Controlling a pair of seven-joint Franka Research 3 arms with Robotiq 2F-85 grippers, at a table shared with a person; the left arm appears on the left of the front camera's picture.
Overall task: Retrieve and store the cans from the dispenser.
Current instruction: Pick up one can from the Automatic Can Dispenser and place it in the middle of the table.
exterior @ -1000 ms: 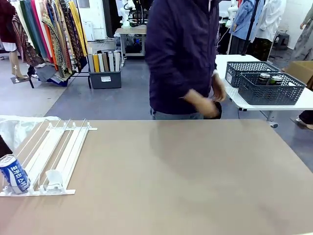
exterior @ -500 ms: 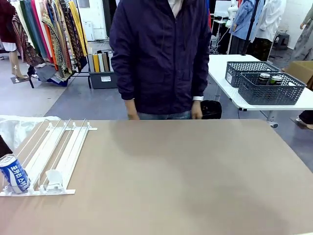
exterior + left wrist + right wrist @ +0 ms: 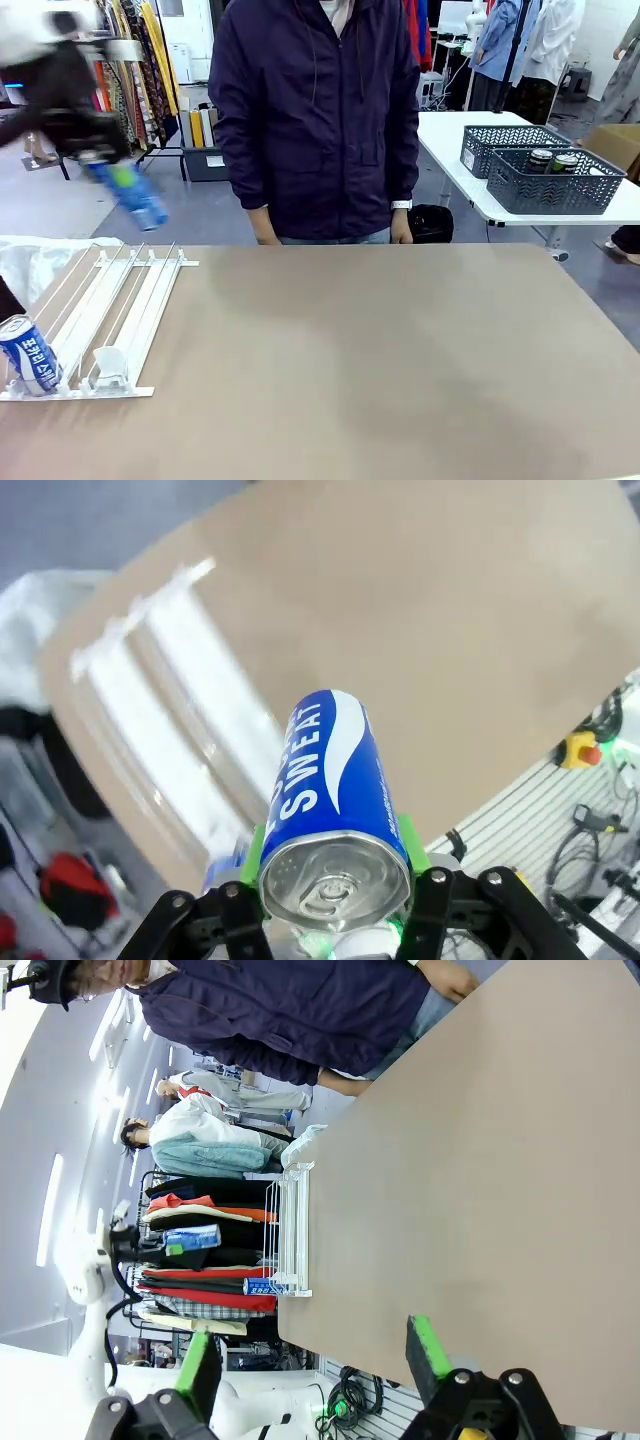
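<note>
1. The left gripper [image 3: 330,842] has its black jaws with green pads pressed onto a slim blue can [image 3: 335,780]. The can is a smooth glossy cylinder with white lettering, a white swoosh and a silver pull-tab top.
2. In the front view that left gripper [image 3: 105,160] is a motion-blurred shape high above the tabletop's left end. The blue can [image 3: 137,198] hangs tilted beneath it, clear of the dispenser [image 3: 120,300].
3. The dispenser is a flat white rack of thin wire rails and plastic strips in long parallel lanes. One small white pusher block [image 3: 110,366] sits at its near end.
4. A second blue can [image 3: 28,353] leans in the leftmost lane at the rack's near end, with its silver top tipped up.
5. The tabletop [image 3: 400,370] is a matte, tan, even surface.
6. The right gripper [image 3: 315,1355] has its green pads spread wide apart, with nothing between them.
7. A person in a dark, smooth zip jacket [image 3: 320,110] stands at the far edge with both hands low by the tabletop.
8. Behind, on a white table [image 3: 460,140], are two grey-blue lattice plastic baskets [image 3: 590,190]. The nearer one holds two dark cans [image 3: 540,158].
9. Count — two blue cans, two dark cans, one dispenser, two baskets.
</note>
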